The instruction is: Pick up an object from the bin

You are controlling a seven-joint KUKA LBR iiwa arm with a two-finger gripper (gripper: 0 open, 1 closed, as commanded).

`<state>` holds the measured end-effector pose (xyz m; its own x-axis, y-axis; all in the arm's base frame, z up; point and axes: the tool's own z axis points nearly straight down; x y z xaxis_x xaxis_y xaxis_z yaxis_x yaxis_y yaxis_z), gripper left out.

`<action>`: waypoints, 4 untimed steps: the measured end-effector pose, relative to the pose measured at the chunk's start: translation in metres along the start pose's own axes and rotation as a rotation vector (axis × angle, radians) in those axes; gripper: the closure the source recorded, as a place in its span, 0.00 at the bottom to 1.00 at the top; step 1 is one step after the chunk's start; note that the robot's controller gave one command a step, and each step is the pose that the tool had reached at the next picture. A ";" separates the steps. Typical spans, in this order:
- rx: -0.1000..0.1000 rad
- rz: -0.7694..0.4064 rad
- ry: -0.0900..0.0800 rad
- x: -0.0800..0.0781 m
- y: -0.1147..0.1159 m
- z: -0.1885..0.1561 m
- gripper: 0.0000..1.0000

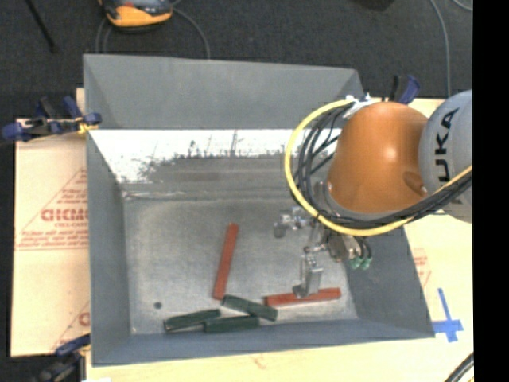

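The hand (308, 282) hangs low over the middle of a short red stick (320, 296), which lies flat at the front right of the bin (107, 237). I cannot tell how wide the hand stands. A grip far off-centre could let the stick swing and slip out. The sloping wall nearby could also crowd the hand. The stick is slim, straight and matt, probably hard and smooth. The bin floor is scuffed grey metal, and green sticks (248, 306) lie just to the left.

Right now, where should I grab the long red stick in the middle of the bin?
Grip the long red stick at mid-length, from straight above, across its narrow width. It lies flat with bare floor along both sides, and its lower end nears a dark green stick.
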<state>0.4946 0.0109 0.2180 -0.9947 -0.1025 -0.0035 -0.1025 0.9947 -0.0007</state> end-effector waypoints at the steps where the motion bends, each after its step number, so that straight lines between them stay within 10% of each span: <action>1: 0.000 0.000 0.000 0.000 0.000 0.000 0.00; 3: 0.000 -0.331 0.004 0.004 -0.028 0.060 0.00; 4: 0.001 -0.323 -0.004 0.011 -0.030 0.145 1.00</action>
<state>0.4877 -0.0199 0.0727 -0.9106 -0.4133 -0.0066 -0.4133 0.9106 -0.0031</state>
